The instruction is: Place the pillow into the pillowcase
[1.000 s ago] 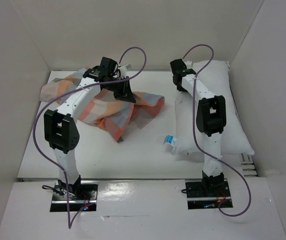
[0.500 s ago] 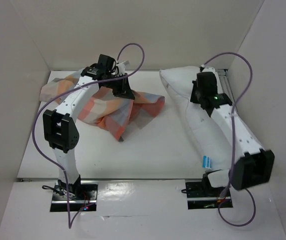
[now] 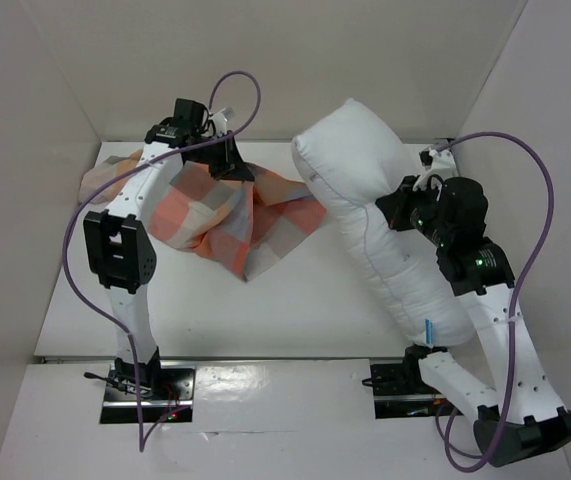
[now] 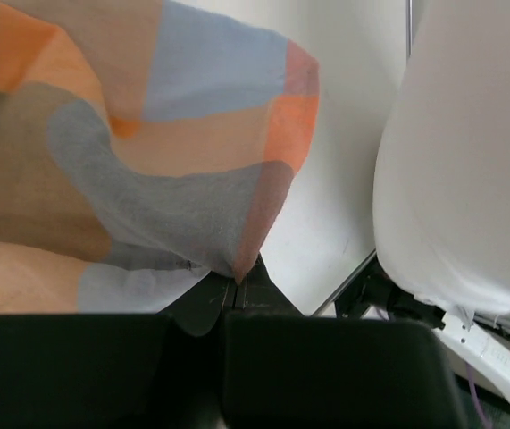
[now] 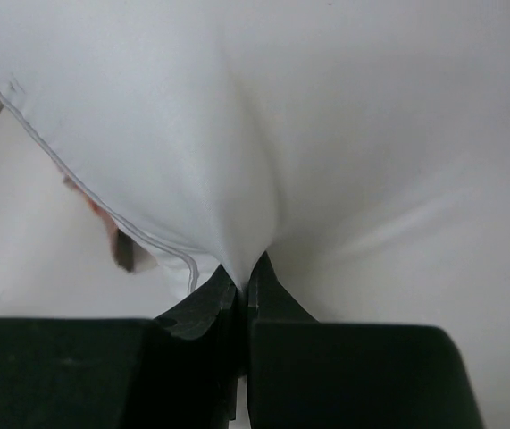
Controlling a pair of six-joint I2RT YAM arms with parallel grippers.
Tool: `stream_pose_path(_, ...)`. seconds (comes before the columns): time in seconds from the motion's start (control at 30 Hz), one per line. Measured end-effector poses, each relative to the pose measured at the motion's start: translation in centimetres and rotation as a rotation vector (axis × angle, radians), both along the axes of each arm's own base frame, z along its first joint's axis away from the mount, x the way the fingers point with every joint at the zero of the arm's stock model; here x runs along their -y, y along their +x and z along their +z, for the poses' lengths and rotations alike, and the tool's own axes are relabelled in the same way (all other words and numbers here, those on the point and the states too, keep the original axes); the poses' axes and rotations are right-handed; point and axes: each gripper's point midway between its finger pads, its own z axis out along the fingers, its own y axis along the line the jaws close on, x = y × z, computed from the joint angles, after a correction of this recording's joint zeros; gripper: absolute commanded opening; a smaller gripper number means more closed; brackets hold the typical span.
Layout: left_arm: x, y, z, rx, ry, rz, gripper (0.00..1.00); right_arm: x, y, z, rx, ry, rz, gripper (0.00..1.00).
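Note:
The white pillow [image 3: 365, 200] is lifted and tilted, its far end up near the back wall, its near end with a small blue label [image 3: 428, 330] low by the right base. My right gripper [image 3: 397, 208] is shut on a pinch of the pillow [image 5: 263, 134] near the middle of its upper face. The checked pillowcase [image 3: 220, 215] hangs in folds at the back left of the table. My left gripper [image 3: 233, 165] is shut on the pillowcase's upper edge [image 4: 174, 197], holding it above the table. Pillow and pillowcase nearly touch in the middle.
White walls enclose the table [image 3: 295, 300] at the back, left and right. Purple cables loop over both arms. A metal rail [image 4: 362, 268] runs along the table's edge in the left wrist view. The arm bases [image 3: 405, 385] sit at the near edge.
My right gripper closed on the pillow and raised it, swinging its far end left toward the pillowcase. The left gripper lifted the pillowcase a little higher and to the left.

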Motion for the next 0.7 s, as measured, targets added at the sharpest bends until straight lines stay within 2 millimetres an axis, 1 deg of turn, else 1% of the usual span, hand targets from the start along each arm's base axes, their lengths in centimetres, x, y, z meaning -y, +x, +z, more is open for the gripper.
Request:
stream_pose_path(0.07,-0.4,0.8,-0.2,-0.006,-0.007,0.015,0.0,-1.3,-0.6,0.1,0.001,0.001,0.092,0.0)
stream_pose_path(0.13,-1.0,1.5,-0.4,-0.011,-0.014,0.034,0.0,-2.6,-1.3,-0.4,-0.021,-0.001,0.186,0.0)
stream_pose_path(0.3,-1.6,1.9,-0.4,-0.016,-0.022,0.046,0.0,-4.4,-3.7,-1.8,-0.104,-0.011,0.358,0.0)
stream_pose_path(0.43,-2.0,2.1,-0.4,-0.016,-0.027,0.052,0.0,-4.9,-5.4,-2.1,-0.153,-0.019,0.43,0.0)
stream_pose_path(0.57,-2.4,2.3,-0.3,-0.015,-0.031,0.061,0.0,-4.5,-6.5,-2.4,-0.192,-0.033,0.427,0.0)
stream_pose_path(0.7,-2.9,2.8,0.1,-0.006,-0.04,0.067,0.0,-3.9,-7.7,-1.5,-0.202,-0.052,0.413,0.0)
